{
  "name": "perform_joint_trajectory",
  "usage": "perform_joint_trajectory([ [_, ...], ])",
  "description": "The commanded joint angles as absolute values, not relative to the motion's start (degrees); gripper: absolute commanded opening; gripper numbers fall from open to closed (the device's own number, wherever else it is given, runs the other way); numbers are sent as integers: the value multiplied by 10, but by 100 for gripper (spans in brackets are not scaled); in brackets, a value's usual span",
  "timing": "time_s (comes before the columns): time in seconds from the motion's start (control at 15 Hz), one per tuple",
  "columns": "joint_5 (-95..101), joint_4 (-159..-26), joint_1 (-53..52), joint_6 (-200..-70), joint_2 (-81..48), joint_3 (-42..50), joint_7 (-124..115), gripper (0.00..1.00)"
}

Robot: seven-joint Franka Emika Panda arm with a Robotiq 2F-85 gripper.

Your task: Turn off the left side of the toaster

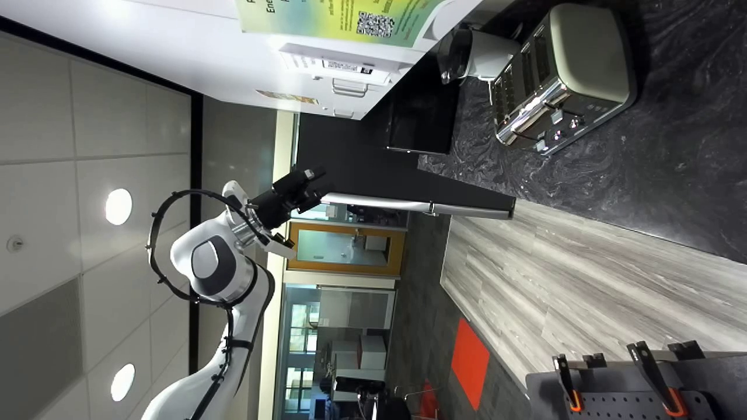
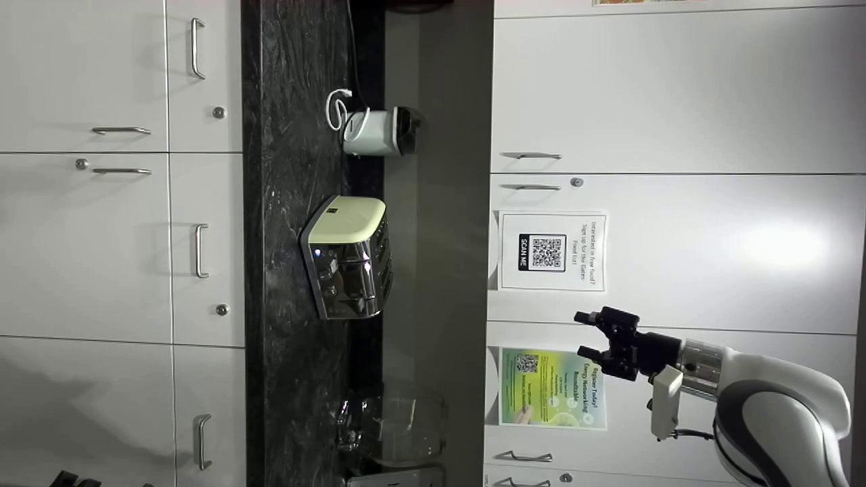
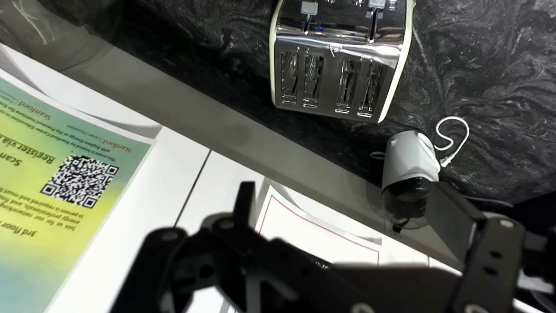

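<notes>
The silver toaster with cream sides point(image 1: 589, 52) stands on the dark counter in both exterior views point(image 2: 344, 220). In the wrist view the toaster point(image 3: 334, 87) is at the top, slots facing the camera. Two grey levers sit on its shiny front. The lever at the right there point(image 3: 377, 3) looks further down its slot than the other lever point(image 3: 309, 8). A blue light point(image 2: 318, 252) glows on the front panel. My gripper point(image 1: 315, 186) is open and empty, well above and apart from the toaster, also in an exterior view point(image 2: 583, 335) and the wrist view point(image 3: 347, 200).
A light grey appliance with a dark top point(image 2: 372, 132) and white cord stands beside the toaster. Clear glassware point(image 2: 409, 426) stands on its other side. White cupboards point(image 2: 676, 257) with posters hang above the counter point(image 2: 287, 379), near the gripper. Clamps sit on a board point(image 1: 636, 396).
</notes>
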State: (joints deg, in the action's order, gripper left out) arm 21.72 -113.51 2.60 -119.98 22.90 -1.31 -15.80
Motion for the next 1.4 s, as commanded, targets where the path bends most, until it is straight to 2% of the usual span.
perform_joint_trajectory([
  [0.0,193,-1131,28,-1186,185,-22,-145,100],
  [0.4,114,-1125,14,-1125,114,-17,-114,100],
  [0.73,111,-1141,17,-1069,119,-13,-114,100],
  [1.33,107,-1130,21,-1091,86,-11,-138,100],
])
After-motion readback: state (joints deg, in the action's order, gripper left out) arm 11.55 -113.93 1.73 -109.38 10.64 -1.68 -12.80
